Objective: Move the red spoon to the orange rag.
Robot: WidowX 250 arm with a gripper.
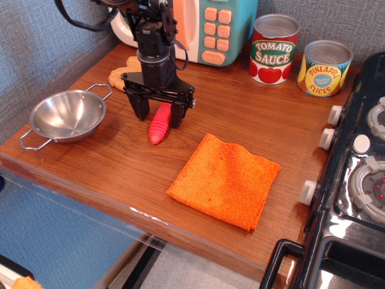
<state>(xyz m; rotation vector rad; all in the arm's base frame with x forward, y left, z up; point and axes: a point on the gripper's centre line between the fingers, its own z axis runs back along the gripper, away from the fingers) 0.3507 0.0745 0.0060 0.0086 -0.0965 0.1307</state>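
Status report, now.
Gripper open, straddling spoon handle. Spoon on table, left of rag. Path to rag unobstructed.

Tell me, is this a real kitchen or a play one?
Probably a play kitchen: a toy microwave with big orange buttons, pretend tomato sauce and pineapple cans, and a small stove with white knobs beside the wooden counter.

Red spoon (pixel 159 124), orange rag (pixel 225 179)

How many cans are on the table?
2. The tomato sauce can stands at the back by the wall, and the pineapple slices can is right beside it, nearer the stove.
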